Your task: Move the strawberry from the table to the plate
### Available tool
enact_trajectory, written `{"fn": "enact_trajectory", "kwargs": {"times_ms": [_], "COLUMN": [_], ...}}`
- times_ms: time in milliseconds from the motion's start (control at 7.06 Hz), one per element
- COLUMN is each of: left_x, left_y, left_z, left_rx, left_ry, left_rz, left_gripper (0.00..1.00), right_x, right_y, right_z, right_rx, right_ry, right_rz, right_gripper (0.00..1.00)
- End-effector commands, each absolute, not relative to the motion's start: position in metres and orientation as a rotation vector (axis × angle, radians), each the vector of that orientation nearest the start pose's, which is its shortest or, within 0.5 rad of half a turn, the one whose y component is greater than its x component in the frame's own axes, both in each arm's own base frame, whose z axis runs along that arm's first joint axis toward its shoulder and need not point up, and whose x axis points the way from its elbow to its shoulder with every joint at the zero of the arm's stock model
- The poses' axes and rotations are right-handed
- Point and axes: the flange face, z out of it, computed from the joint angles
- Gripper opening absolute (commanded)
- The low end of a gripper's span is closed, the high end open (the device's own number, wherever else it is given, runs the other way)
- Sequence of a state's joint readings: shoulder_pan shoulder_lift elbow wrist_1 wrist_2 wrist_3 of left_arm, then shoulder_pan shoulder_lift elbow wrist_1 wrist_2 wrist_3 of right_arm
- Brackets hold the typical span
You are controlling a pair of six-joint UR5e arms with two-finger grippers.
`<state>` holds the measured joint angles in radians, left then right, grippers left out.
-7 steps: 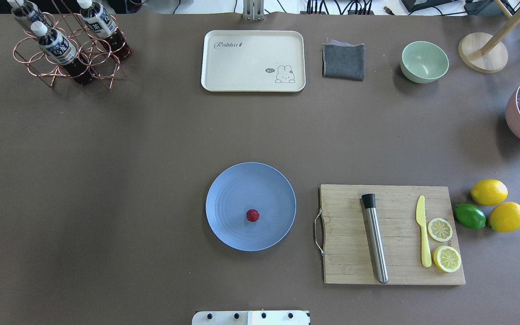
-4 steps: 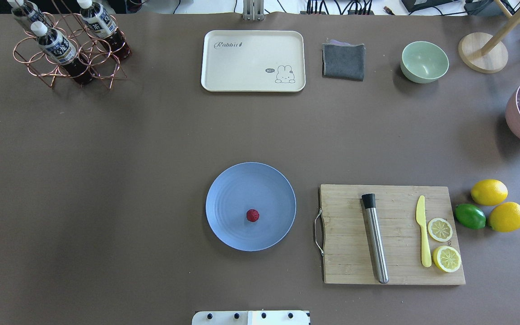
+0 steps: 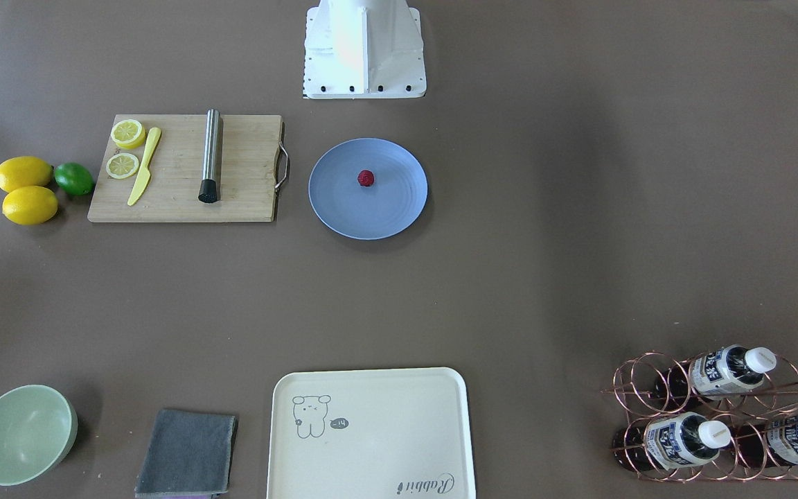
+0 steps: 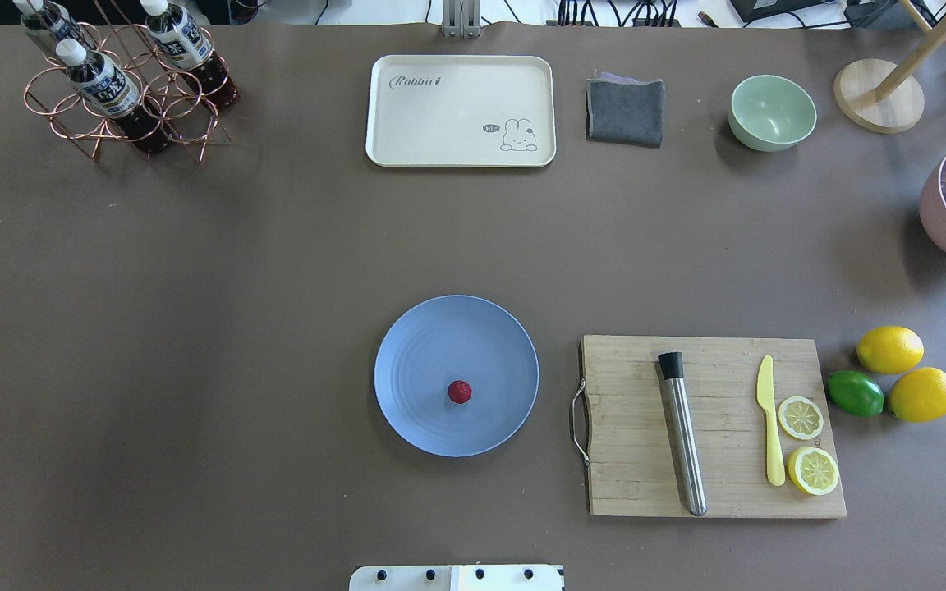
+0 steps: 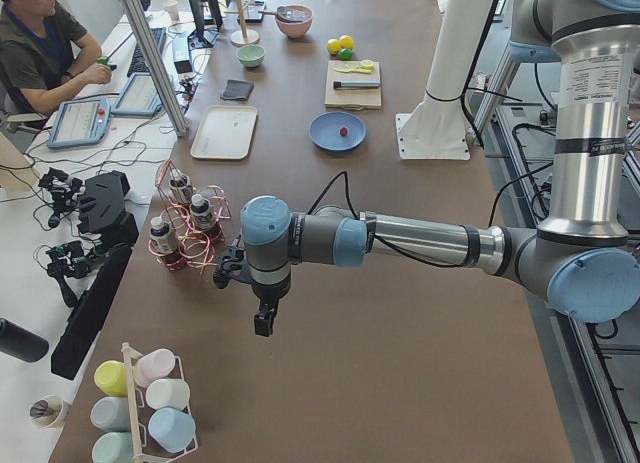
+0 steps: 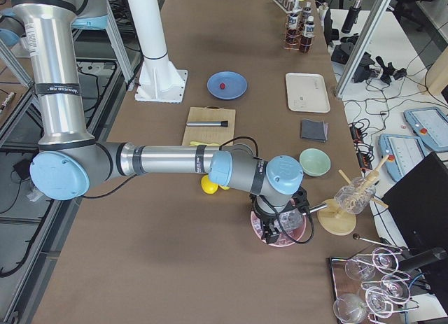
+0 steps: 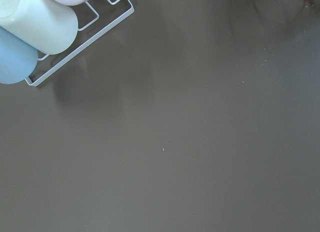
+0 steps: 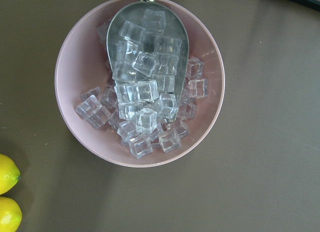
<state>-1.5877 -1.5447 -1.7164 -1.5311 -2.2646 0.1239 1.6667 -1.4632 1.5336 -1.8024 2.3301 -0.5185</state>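
The dark-red strawberry (image 4: 460,391) (image 3: 366,178) lies on the light-blue plate (image 4: 420,349) (image 3: 388,211), a little toward the robot from its centre, on the brown table (image 4: 194,328). No gripper is near it. The left gripper (image 5: 262,323) hangs over bare table at the table's left end, near the bottle rack; I cannot tell whether it is open or shut. The right gripper (image 6: 273,233) hangs over a pink bowl at the right end; its state cannot be told either. Neither gripper shows in the overhead, front or wrist views.
A wooden cutting board (image 4: 629,427) with a steel muddler, yellow knife and lemon slices lies right of the plate. Lemons and a lime (image 4: 855,392) sit beyond it. A cream tray (image 4: 461,111), grey cloth, green bowl (image 4: 772,112), bottle rack (image 4: 124,82) and pink ice bowl (image 8: 80,56) line the edges.
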Motion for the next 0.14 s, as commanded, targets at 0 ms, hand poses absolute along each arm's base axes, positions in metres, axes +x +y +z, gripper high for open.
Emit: {"fn": "enact_trajectory", "kwargs": {"times_ms": [0], "left_x": [-0.0777], "left_y": [-0.4826], "left_z": [0.6081], "left_rx": [0.126], "left_ry": [0.688], "left_rz": [0.130], "left_gripper": [0.97], "right_x": [0.1142], "right_y": [-0.5151], "right_z": [0.6447], "right_rx": [0.083], "right_ry": [-0.772], "right_rz": [-0.339], "right_gripper": [1.00]}}
